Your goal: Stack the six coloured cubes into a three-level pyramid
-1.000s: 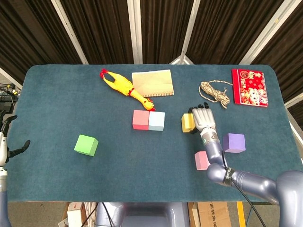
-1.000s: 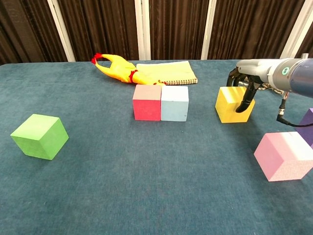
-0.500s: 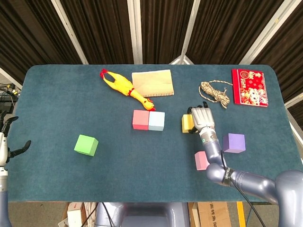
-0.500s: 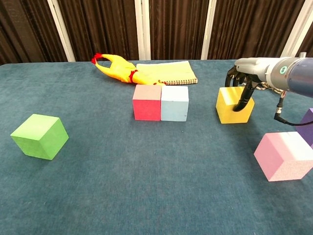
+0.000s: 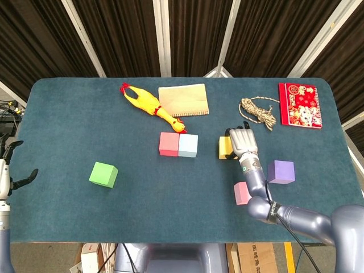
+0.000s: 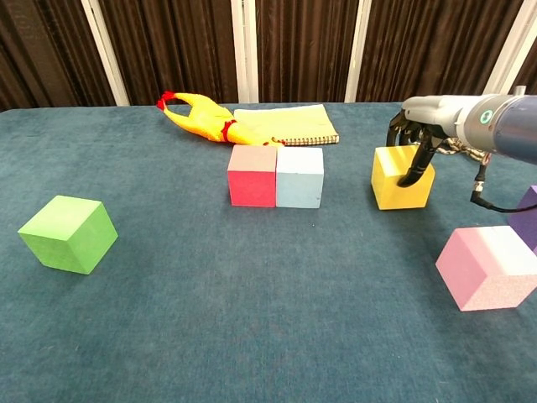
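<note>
High head view, low chest view, shared table.

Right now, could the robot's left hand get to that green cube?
Probably yes. The left hand sits open at the table's left edge, and only bare cloth lies between it and the green cube; reach itself is unproven.

Right hand reaching forward — fingers curled down
</note>
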You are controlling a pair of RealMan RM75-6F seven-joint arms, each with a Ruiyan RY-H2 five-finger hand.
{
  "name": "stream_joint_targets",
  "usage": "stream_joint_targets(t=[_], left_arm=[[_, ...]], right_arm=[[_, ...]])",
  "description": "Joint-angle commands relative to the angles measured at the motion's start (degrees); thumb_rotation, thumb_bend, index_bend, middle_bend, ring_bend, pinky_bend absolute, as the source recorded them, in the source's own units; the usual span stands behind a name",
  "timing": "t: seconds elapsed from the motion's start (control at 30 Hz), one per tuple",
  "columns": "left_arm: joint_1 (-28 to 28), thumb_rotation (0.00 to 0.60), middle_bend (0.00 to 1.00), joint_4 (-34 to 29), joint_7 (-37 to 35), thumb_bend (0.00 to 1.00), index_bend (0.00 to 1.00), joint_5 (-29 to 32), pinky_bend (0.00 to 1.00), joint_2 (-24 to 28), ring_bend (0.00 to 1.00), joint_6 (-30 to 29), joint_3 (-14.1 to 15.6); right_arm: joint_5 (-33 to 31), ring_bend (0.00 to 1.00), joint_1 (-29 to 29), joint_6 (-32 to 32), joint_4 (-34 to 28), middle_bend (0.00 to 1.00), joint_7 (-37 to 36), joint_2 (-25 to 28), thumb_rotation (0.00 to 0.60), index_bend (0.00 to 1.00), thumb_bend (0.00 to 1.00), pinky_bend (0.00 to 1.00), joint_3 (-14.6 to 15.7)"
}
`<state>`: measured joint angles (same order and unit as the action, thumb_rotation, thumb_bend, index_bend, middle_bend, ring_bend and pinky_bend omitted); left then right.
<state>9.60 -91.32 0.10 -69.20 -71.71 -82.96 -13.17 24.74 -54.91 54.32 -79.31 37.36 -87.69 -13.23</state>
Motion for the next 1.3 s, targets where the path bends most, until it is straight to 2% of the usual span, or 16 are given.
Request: stream_joint_targets(t=[0.03,0.3,0.5,1.0,1.3], left_arm=[[0.0,0.600,0.00,0.0,0.0,0.28,0.21,0.0,0.00,0.0,0.00,0.1,0.0],[0.1,0.600,0.00,1.2,0.4,0.28,0.20,-0.8,0.00,-0.3,0.00,-0.6,-0.1],[-0.1,0.600,0.00,2.6,0.3,0.28,0.20,-2.1,0.00,-0.8,0.00,-2.3,-0.2],[-0.5,0.600,0.00,2.5,0.0,0.28,0.19,-2.2,0.00,-0.7,0.00,-2.9,-0.4],[-0.5,0.600,0.00,2.7,0.1,0.28,0.19,-2.0,0.00,-0.8,0.00,-2.9,-0.7]], right_arm=[[-0.1,0.24,0.1,0.1,-0.5,0.41,0.0,0.4,0.600,0.39,0.27,0.00,-0.1],[-1.2,0.24,0.1,1.8,-6.5,0.41,0.5,3.9,0.600,0.39,0.27,0.00,-1.1],[-4.5,0.24,-1.2,3.5,-9.4,0.41,2.0,4.5,0.600,0.39,0.27,0.00,-2.3],[-5.2,0.25,-2.9,5.3,-5.1,0.42,3.9,-0.8,0.600,0.39,0.27,0.00,-1.6],[-6.8,0.25,-4.2,6.4,-3.0,0.42,5.3,-3.3,0.600,0.39,0.27,0.00,-2.9]])
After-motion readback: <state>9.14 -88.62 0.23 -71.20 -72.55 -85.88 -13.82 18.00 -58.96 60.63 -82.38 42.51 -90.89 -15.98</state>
